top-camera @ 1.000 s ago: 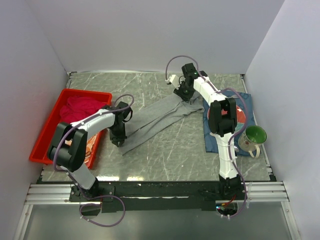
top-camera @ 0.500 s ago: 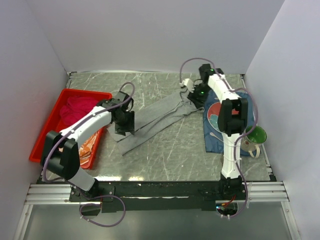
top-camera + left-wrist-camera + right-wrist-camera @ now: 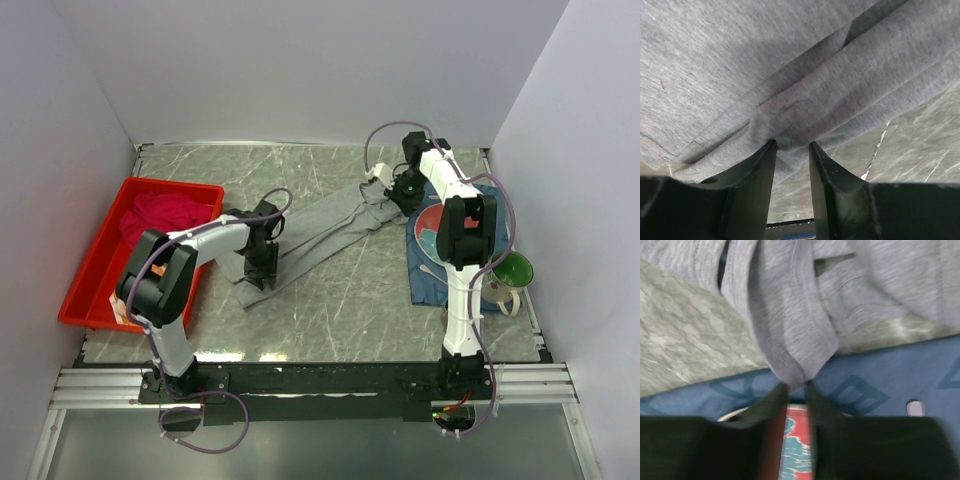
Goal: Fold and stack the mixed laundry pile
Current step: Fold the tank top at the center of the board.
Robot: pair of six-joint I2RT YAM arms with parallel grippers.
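Note:
The long grey garment lies stretched diagonally across the marble table. My left gripper is part open over a fold near its lower left end; in the left wrist view the fingertips stand apart at a bunched ridge of grey cloth. My right gripper is shut on the upper right end; its wrist view shows the tips clamping a grey fold over the blue placemat. The crimson-magenta shirt lies crumpled in the red tray. The orange-and-white cloth is almost hidden behind my left arm.
A dark blue placemat lies at the right with a patterned plate under my right arm. A green mug stands at its right edge. White walls enclose the table on three sides.
My right gripper has moved right toward the placemat. My left gripper has shifted right and nearer along the garment's lower end.

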